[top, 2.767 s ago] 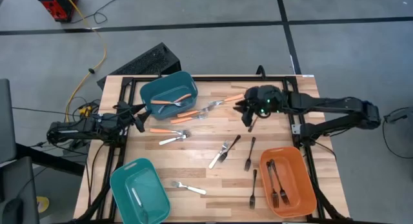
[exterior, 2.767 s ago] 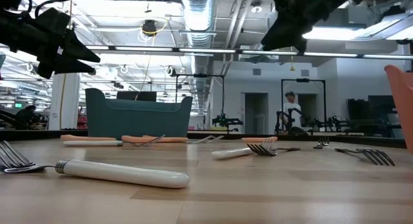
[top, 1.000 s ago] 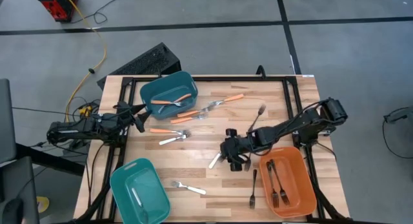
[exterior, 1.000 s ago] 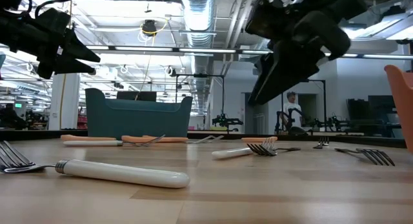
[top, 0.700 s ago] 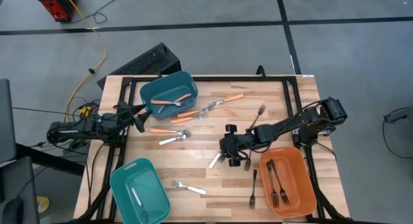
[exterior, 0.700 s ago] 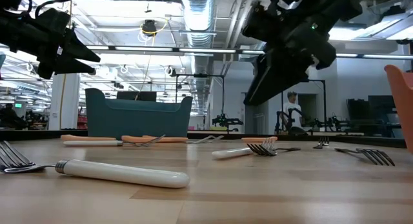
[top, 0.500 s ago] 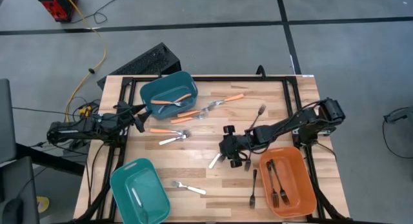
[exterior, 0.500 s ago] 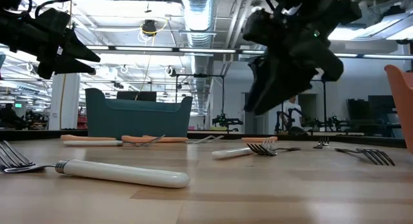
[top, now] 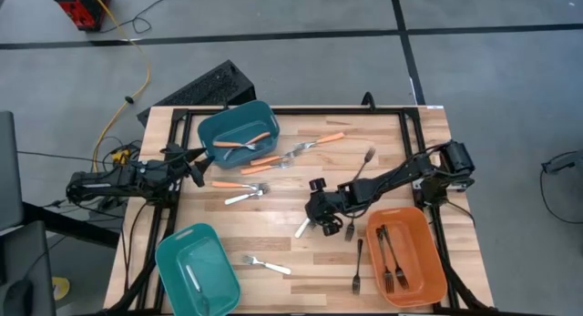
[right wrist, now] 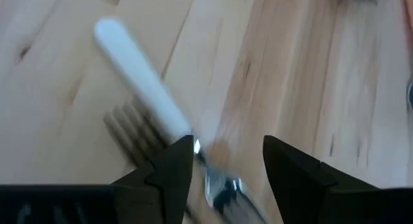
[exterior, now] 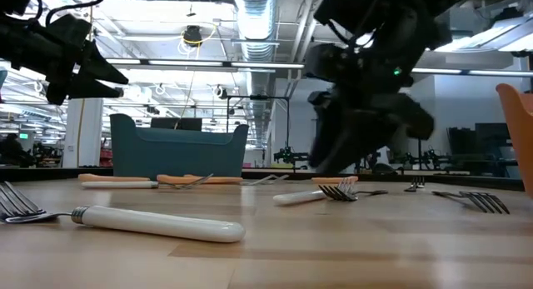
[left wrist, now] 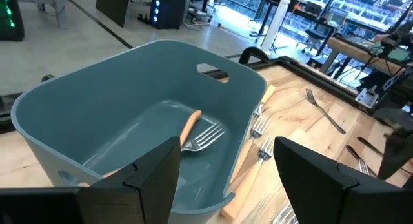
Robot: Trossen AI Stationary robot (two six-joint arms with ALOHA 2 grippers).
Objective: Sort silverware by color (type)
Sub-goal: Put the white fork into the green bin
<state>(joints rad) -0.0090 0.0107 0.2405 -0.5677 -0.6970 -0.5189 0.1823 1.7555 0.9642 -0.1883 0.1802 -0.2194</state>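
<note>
Nearest the low camera: white-handled fork (exterior: 154, 223) loose on the counter (top: 273, 227), beside the front teal bin (top: 195, 270), which holds 1 pale piece; judged the white/silver bin, barely started.

Front right: orange bin (top: 407, 256) holding 2 or more black forks (top: 390, 258); 1 black fork (top: 357, 266) lies just beside it on the wood, another (top: 350, 227) a little farther back; black sorting judged partly done.

Centre: right hand (top: 321, 218) low over a white-handled fork (right wrist: 143, 86) with a dark fork crossing under it; fingers spread, nothing between them in the right wrist view; judged about to close on a fork, not yet gripping.

Mid-left: 1 white fork (top: 244, 197) and 1 orange-handled fork (top: 239, 185) loose, side by side.

Far: rear teal bin (top: 239, 134) with 2 orange-handled pieces (left wrist: 193, 128) inside; about 3 more orange-handled forks (top: 321, 140) lie just outside it; 1 dark fork (top: 364, 163) toward the right.

Left hand (top: 191, 167) waits at the counter's left edge, near the rear teal bin, fingers spread and empty.

Tally: roughly 5 pieces binned, about 10 loose; judged less than half done.
</note>
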